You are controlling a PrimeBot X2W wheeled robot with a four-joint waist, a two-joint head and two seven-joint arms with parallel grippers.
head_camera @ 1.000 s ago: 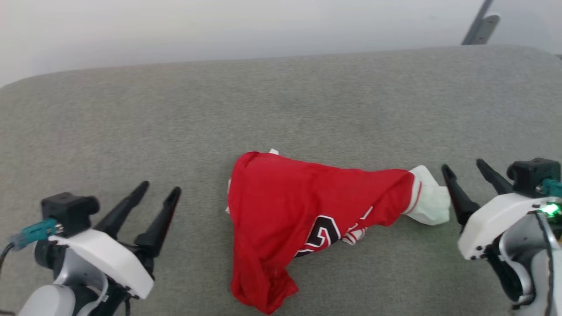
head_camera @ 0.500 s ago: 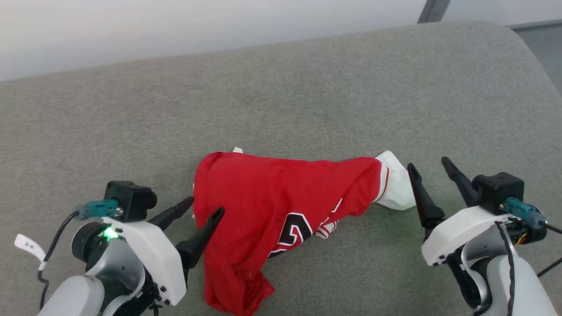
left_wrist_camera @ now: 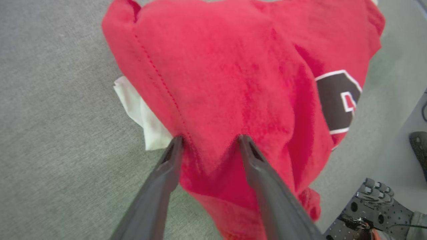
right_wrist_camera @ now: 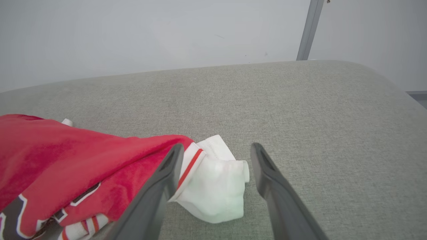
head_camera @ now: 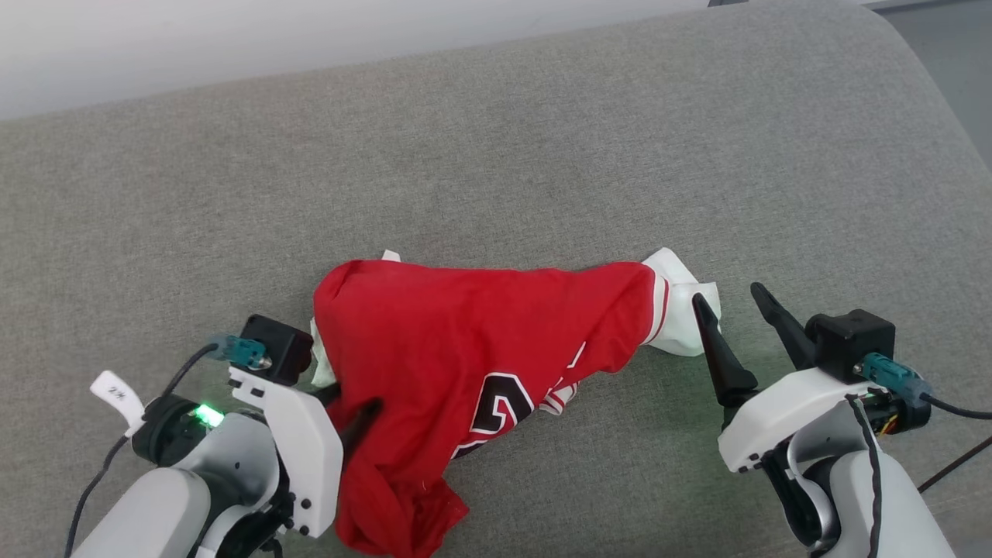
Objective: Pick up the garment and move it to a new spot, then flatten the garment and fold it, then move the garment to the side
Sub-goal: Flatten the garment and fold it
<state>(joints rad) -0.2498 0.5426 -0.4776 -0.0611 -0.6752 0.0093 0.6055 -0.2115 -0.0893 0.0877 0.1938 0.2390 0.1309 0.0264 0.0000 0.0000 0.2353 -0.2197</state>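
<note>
The garment (head_camera: 434, 341), a red jersey-style T-shirt of soft cloth with white short sleeves, lay in a crumpled heap on the wide grey upholstered cushion (head_camera: 542, 139). It was in the half of the cushion nearer to the robot, about midway along it. A black numeral with white outline (head_camera: 500, 403) faced up on the side of the heap turned to the cushion's near edge.

The left gripper (left_wrist_camera: 209, 138) stood at the end of the heap toward the cushion's left side. Its jaws were spread apart and had hold of nothing. Both tips pressed against the red cloth, and a ridge of the cloth lay between them. One finger (left_wrist_camera: 166, 166) sat right at the stitched edge, beside a small white piece of cloth (left_wrist_camera: 140, 116) that came out from under the red.

The right gripper (right_wrist_camera: 217, 146) was at the other end of the heap, toward the cushion's right side, low over the cushion. Its jaws were also wide apart and held nothing. The bunched white sleeve (right_wrist_camera: 217, 190), with red-and-white striped trim (right_wrist_camera: 190, 163), lay below the fingertips, toward the red cloth. The finger nearer the red cloth (right_wrist_camera: 155, 193) was above the sleeve's outer end. The other finger (right_wrist_camera: 275, 193) was apart from the sleeve, over bare cushion.
</note>
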